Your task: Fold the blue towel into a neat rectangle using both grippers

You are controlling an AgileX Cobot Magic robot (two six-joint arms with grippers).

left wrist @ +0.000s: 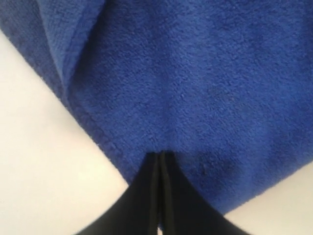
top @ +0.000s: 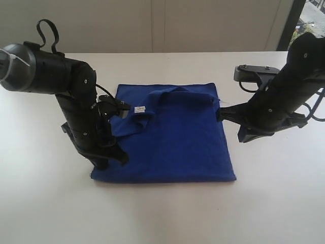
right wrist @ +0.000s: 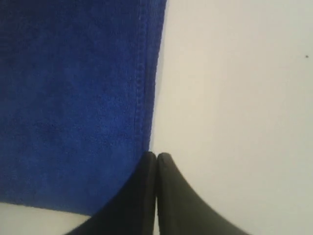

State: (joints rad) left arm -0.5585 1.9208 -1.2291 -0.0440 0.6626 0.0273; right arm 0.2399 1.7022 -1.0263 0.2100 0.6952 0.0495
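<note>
- Royal-blue plush, exterior view: the blue towel (top: 172, 142) lies mostly flat in the middle of the white counter (top: 162, 218). Its far edge is rumpled and turned over on itself, and a small white tag (top: 139, 108) shows near the far left corner.
- Exterior view, arms: the left arm (top: 76, 101) stands at the towel's left side, with the left claw (top: 109, 158) down at the near left corner. The right arm (top: 284, 96) reaches in from the right, with the right claw (top: 222, 113) above the right edge near the far corner.
- Left wrist view: the left claw (left wrist: 160, 155) has its two black fingers pressed together, only a thin seam between them. The tips meet the blue towel (left wrist: 195, 73) close to a corner, and bare counter (left wrist: 39, 161) shows on both sides. Whether cloth is pinched between the fingers cannot be told.
- Right wrist view: the right claw (right wrist: 156, 156) is likewise closed, finger against finger. Its tips hover well above the stitched hem (right wrist: 142, 73) of the blue towel (right wrist: 68, 98), just where the cloth gives way to counter (right wrist: 234, 98). No cloth is seen between the fingers.
</note>
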